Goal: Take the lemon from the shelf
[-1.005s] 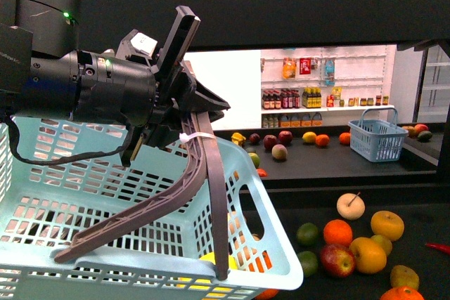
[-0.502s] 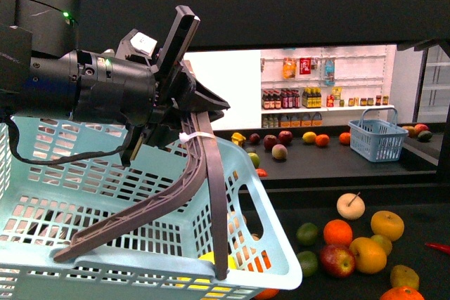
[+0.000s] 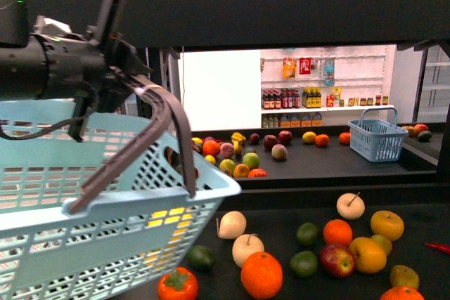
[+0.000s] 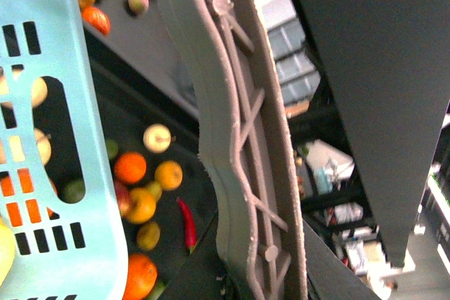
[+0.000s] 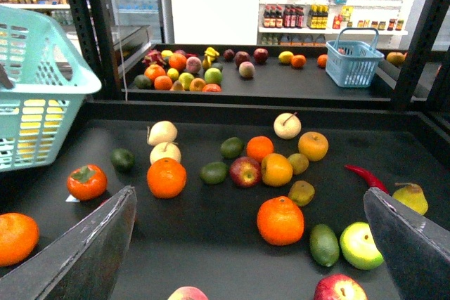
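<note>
While in basket [image 3: 211, 182], lemon [image 3: 166, 216] below pincer [image 3: 126, 79]

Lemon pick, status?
Done: the left gripper is shut on the light blue basket's grey handle. In hand: the right gripper is open and empty over the shelf's near tray of fruit. Left: no lemon to grasp, it is probably already in the basket. Something yellow shows through the basket's slots, probably the lemon.

You see a light blue basket [image 3: 126, 237] at left, a red chili [image 5: 365, 177] among oranges [image 5: 281, 220], and bottles [image 3: 292, 98] behind.
</note>
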Motion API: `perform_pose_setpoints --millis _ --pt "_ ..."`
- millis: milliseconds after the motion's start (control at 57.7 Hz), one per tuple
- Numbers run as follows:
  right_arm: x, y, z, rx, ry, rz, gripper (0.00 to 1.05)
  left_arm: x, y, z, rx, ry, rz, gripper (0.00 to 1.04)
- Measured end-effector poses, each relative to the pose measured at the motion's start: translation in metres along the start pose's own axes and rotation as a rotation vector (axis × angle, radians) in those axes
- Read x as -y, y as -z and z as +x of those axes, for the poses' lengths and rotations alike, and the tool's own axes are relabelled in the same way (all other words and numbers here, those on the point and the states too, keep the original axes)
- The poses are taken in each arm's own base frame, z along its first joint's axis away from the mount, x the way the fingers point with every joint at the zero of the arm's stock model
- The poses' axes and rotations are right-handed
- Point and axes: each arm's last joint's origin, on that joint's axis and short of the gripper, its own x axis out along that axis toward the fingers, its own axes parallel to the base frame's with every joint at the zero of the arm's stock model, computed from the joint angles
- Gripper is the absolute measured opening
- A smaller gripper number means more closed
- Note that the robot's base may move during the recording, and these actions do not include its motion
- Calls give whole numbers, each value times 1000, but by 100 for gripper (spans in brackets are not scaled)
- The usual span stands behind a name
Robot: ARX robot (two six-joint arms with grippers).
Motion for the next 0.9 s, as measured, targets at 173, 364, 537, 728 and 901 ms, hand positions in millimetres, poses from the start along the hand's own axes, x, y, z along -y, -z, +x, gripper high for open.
perform_pose_setpoints --millis 173,364,537,728,901 --pt "0 0 0 0 0 0 97 -21 -56 -20 248 16 -110 9" --pt "0 0 0 0 0 0 97 -44 -95 -48 470 38 -192 9" --pt "0 0 0 0 0 0 97 -67 -115 -73 564 48 -253 9" --pt "0 0 0 0 0 0 97 -95 -124 -101 647 61 -293 9" --pt "0 0 0 0 0 0 97 -123 -125 -119 703 91 -313 9"
